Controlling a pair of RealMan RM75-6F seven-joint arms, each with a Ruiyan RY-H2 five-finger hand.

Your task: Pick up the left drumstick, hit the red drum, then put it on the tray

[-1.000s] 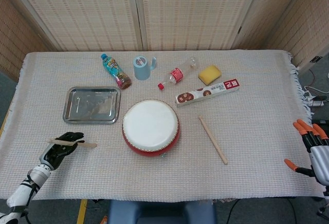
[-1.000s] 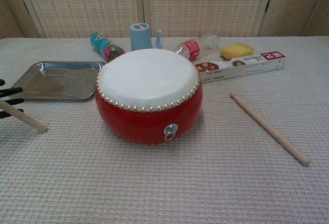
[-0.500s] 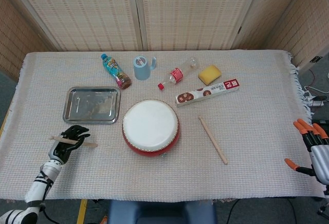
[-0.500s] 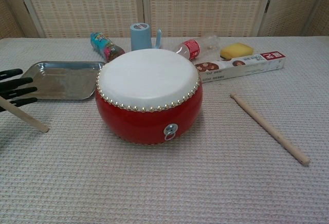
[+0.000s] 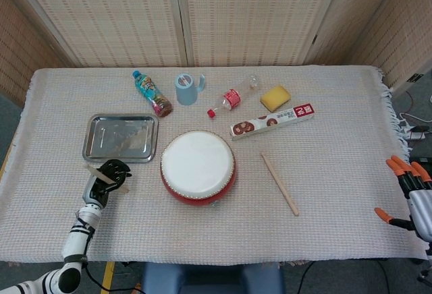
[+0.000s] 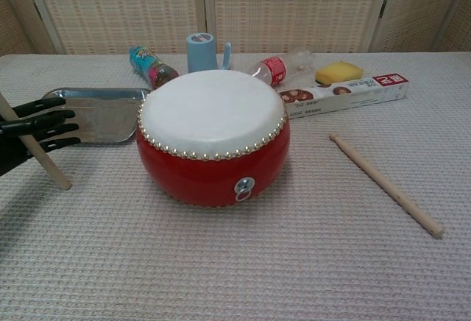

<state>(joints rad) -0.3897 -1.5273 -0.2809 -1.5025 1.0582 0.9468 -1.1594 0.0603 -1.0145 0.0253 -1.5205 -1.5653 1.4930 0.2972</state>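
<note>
The red drum (image 5: 198, 167) with its white skin stands at the table's middle, large in the chest view (image 6: 213, 137). My black left hand (image 5: 111, 174) holds the left drumstick (image 5: 101, 174) just left of the drum and in front of the steel tray (image 5: 101, 132). In the chest view the left hand (image 6: 33, 133) has its fingers pointing right over the tray's near edge (image 6: 103, 115). The left drumstick (image 6: 44, 163) slants there, tip down near the cloth. My right hand (image 5: 412, 196) hangs open off the table's right edge.
A second drumstick (image 5: 279, 183) lies right of the drum. Behind the drum lies a colourful bottle (image 5: 152, 94) and stands a blue cup (image 5: 185, 89). A toppled clear bottle (image 5: 233, 96), a yellow sponge (image 5: 275, 96) and a long box (image 5: 273, 121) lie there too.
My left hand has moved right and forward toward the drum and tray, carrying the drumstick, which has tilted steeper. The right hand has not moved.
</note>
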